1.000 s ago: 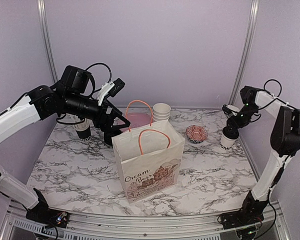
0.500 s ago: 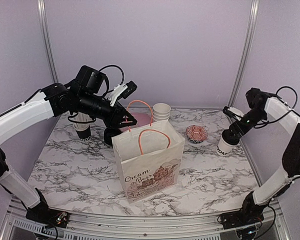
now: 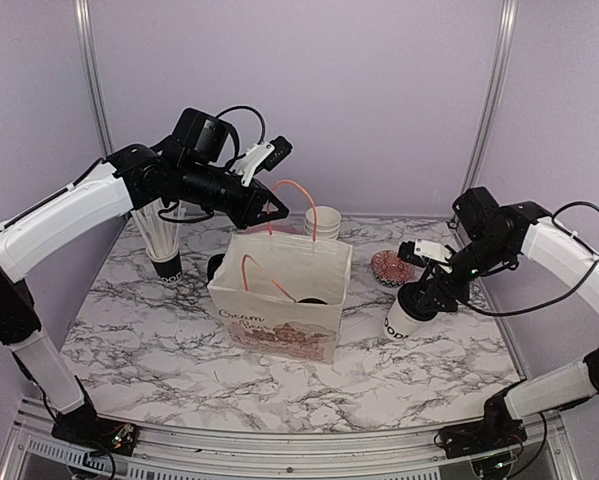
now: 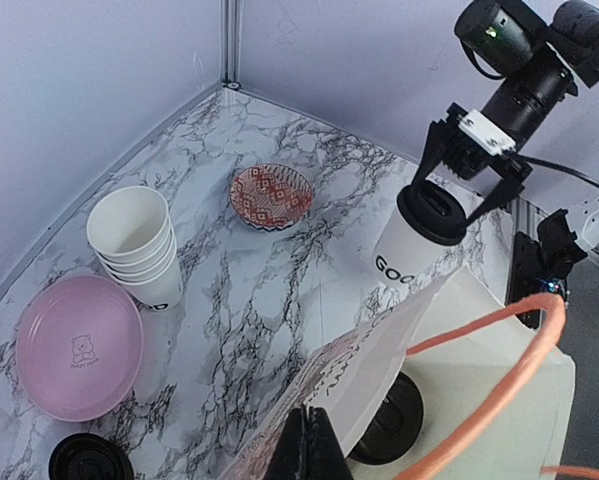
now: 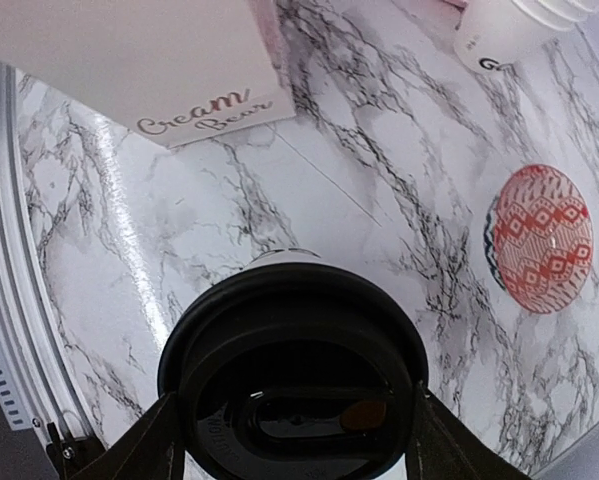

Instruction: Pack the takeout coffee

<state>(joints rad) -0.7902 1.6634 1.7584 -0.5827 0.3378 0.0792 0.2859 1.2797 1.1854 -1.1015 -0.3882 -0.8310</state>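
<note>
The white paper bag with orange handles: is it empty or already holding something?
Not empty: a black dome lid shows inside the open white paper bag.

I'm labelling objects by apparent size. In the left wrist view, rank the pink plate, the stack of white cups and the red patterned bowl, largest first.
1. pink plate
2. stack of white cups
3. red patterned bowl
The bowl lies farther from the camera than the other two, so its true size is unsure.

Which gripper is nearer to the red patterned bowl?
Right. The right gripper, holding a coffee cup, is just in front of the bowl; the left gripper pinches the bag handle farther left.
</note>
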